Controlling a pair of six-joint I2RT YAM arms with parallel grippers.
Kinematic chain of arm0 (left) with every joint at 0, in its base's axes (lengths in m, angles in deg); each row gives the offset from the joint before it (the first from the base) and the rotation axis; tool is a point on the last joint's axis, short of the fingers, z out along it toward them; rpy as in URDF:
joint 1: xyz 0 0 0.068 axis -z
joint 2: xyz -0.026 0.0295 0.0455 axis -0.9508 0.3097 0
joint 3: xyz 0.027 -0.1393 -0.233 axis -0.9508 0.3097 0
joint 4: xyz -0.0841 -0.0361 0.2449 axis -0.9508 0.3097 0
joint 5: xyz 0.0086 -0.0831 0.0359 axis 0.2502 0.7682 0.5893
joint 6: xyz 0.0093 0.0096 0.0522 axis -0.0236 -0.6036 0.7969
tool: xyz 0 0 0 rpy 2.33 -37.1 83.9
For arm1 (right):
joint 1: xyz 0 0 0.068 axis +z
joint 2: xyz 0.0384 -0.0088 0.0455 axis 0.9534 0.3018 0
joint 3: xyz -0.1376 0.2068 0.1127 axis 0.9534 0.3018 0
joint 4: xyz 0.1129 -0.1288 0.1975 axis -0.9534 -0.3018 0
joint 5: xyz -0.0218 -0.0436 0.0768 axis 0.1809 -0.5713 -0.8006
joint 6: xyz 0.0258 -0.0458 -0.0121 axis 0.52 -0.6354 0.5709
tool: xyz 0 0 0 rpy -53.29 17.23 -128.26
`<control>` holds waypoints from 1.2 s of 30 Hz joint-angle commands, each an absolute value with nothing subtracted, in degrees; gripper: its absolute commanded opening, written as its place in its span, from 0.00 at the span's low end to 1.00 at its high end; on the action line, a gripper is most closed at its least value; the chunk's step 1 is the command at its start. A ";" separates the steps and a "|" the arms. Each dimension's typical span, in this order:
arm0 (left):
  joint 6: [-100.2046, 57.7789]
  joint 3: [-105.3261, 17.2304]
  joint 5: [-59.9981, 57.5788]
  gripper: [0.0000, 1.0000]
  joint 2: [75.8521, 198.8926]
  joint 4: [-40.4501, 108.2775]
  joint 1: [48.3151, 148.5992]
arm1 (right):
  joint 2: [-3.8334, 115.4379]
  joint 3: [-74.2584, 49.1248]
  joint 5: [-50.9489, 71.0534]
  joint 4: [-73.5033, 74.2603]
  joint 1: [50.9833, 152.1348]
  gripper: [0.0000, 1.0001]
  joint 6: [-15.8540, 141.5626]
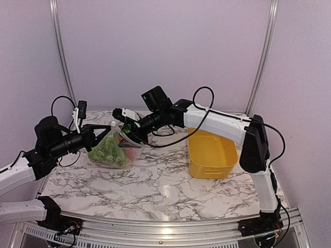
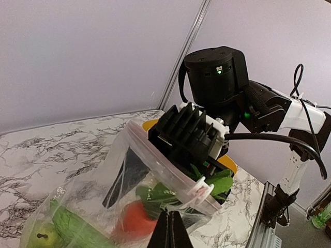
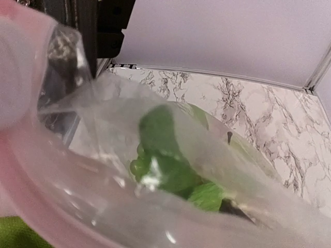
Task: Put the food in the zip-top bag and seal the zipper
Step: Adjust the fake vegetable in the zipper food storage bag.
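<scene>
Left gripper (image 2: 170,221): we find its jaws pressed together on the film of the zip-top bag (image 2: 88,194), just below the mouth. Right gripper (image 1: 130,136): jaws astride the zipper (image 2: 170,173); we cannot tell whether they clamp it. Through the film we see a red apple (image 2: 135,218), a green pear (image 2: 42,237), and leafy pieces (image 2: 214,183) near the mouth. The bag sits on the marble surface (image 1: 165,181). A yellow basket (image 1: 209,155) stands well apart on the right.

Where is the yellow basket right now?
Top view: the yellow basket sits on the table's right side, by the right arm, apart from the zip-top bag.
</scene>
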State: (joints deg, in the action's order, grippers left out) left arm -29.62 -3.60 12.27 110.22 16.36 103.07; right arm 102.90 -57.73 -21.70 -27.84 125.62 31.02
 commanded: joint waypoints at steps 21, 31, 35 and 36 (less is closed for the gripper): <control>-28.21 -3.12 9.92 0.00 109.22 14.35 103.16 | 98.73 -61.73 -14.13 -46.95 122.55 0.47 25.29; -29.23 -2.18 11.09 0.00 112.26 11.04 103.16 | 107.76 -69.24 -23.59 -45.55 125.30 0.02 27.29; -30.84 -1.72 11.91 0.00 113.90 8.07 103.16 | 110.59 -68.32 -25.96 -37.28 126.90 0.00 31.68; -31.39 -1.42 12.07 0.00 114.10 7.22 103.16 | 110.94 -67.39 -27.28 -34.53 127.00 0.00 33.72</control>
State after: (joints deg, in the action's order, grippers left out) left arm -29.67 -2.10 10.69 113.32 14.70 103.07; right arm 107.69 -67.74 -22.58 -42.62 124.97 27.72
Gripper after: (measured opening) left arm 0.009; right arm 0.005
